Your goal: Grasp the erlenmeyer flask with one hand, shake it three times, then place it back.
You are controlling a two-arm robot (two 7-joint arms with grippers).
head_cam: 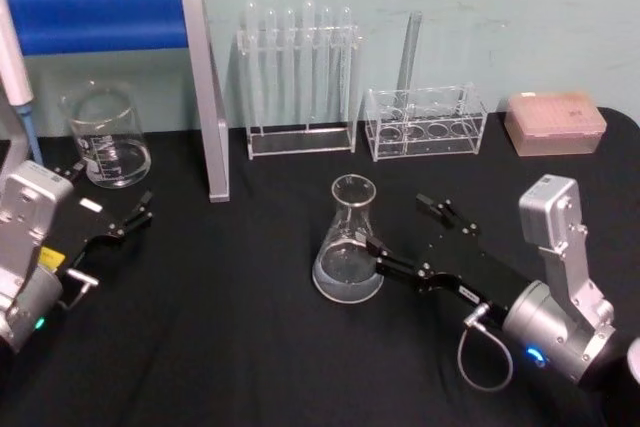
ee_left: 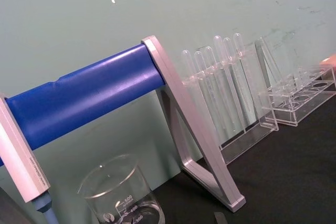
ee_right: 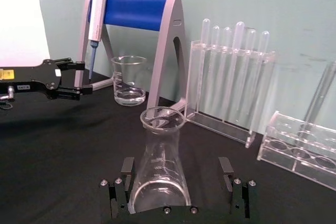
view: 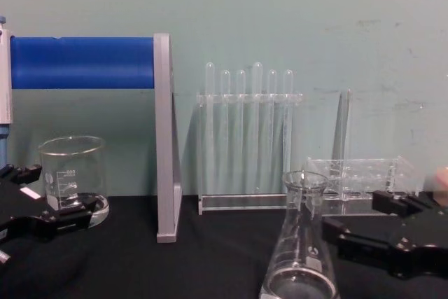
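The erlenmeyer flask point(head_cam: 348, 245) stands upright on the black table, clear glass with a little liquid in its wide base. My right gripper point(head_cam: 394, 219) reaches toward it from the right, low over the table and open. In the right wrist view the flask point(ee_right: 159, 166) rises between the two spread fingers, nearer one of them, with a wide gap to the other. In the head view the near fingertip point(head_cam: 368, 243) lies right at the flask's side. The chest view shows the flask point(view: 301, 257) just left of the right gripper point(view: 353, 215). My left gripper point(head_cam: 112, 191) rests open at the far left, holding nothing.
A glass beaker point(head_cam: 105, 137) stands beside the left gripper. Behind it rises a pipette stand with a blue bar point(head_cam: 100, 17). A rack of test tubes point(head_cam: 300, 77), a low clear rack point(head_cam: 425, 122) and a pink tip box point(head_cam: 555, 122) line the back edge.
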